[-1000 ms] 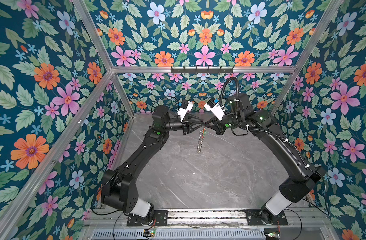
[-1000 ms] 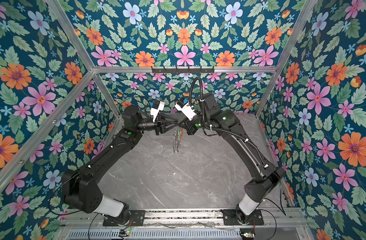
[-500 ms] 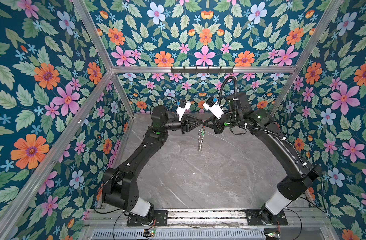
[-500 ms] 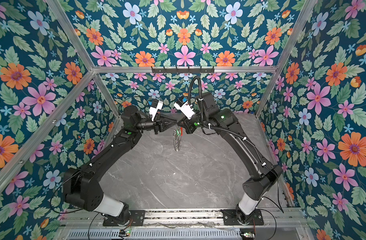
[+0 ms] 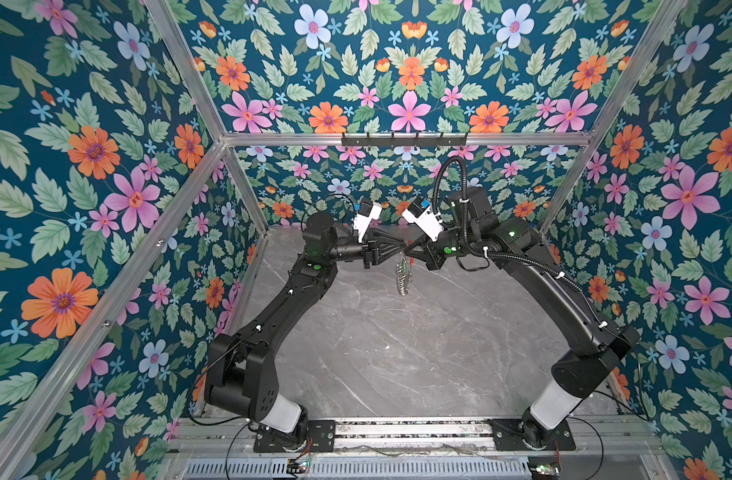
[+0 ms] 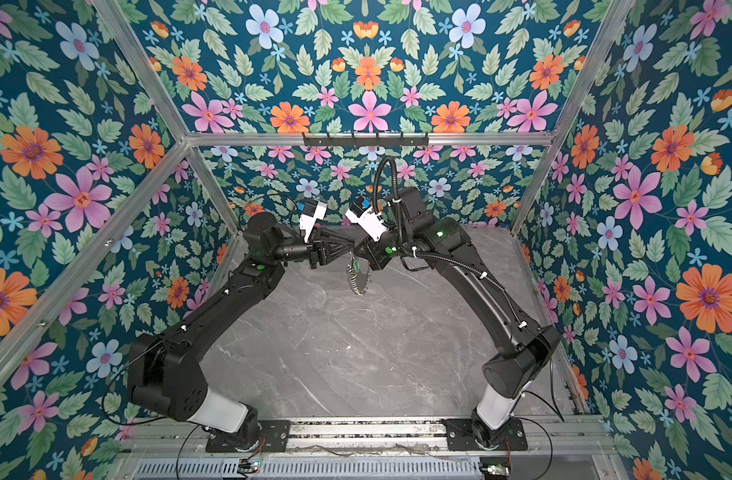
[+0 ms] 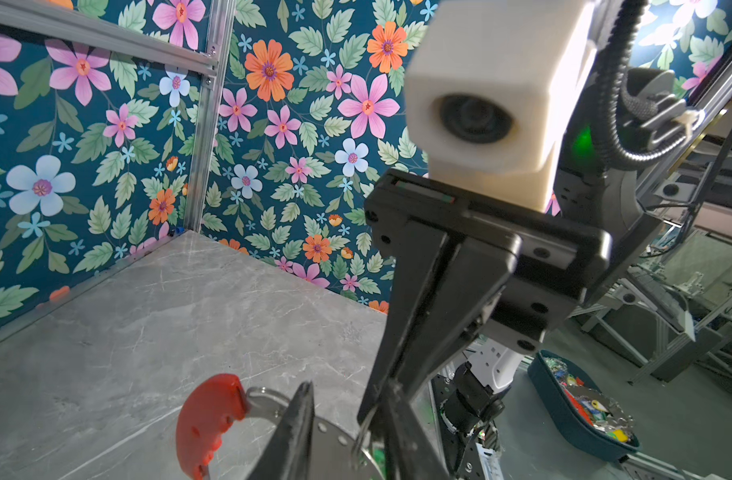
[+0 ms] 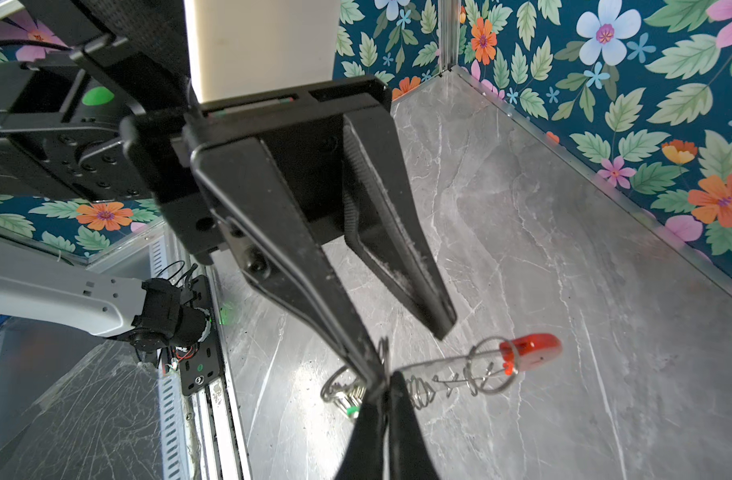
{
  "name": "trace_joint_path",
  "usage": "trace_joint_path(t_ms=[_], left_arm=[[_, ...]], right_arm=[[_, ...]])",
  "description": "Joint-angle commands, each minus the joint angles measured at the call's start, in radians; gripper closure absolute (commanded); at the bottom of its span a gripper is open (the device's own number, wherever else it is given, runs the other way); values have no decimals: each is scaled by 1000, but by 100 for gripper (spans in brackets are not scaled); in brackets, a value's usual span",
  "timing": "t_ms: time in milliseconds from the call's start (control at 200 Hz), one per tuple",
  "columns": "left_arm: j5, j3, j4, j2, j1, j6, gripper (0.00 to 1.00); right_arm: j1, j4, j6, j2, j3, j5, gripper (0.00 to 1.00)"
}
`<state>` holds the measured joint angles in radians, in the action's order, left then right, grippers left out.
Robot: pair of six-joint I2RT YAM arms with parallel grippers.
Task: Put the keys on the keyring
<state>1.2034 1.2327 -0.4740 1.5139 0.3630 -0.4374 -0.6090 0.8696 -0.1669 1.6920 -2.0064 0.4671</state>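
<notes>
Right claw (image 8: 383,388), jaws pressed together, pinched the rim of the keyring (image 6: 358,277), a grey hoop fringed with small silver loops that hung below it, off the surface (image 5: 397,353). Left claw (image 8: 410,351) stood partly spread, one fingertip against the right claw's tip. The key (image 8: 352,411), green-headed, showed among loops just beside that tip, and the ring's red segment (image 8: 530,347) lay farther off.

The grey marble-patterned tabletop (image 5: 397,353), veined white, meets floral walls (image 5: 106,208) on three sides and an aluminium rail (image 5: 397,430) in front.
</notes>
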Motion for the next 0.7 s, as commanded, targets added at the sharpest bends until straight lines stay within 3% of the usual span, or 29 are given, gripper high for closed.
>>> trace_joint_path(t_ms=[0, 695], left_arm=[[-19, -2, 0, -12, -16, 1, 65], [43, -47, -106, -20, -21, -54, 71]], right_arm=[[-1, -52, -14, -19, 13, 0, 100], [-1, -48, 4, -13, -9, 24, 100]])
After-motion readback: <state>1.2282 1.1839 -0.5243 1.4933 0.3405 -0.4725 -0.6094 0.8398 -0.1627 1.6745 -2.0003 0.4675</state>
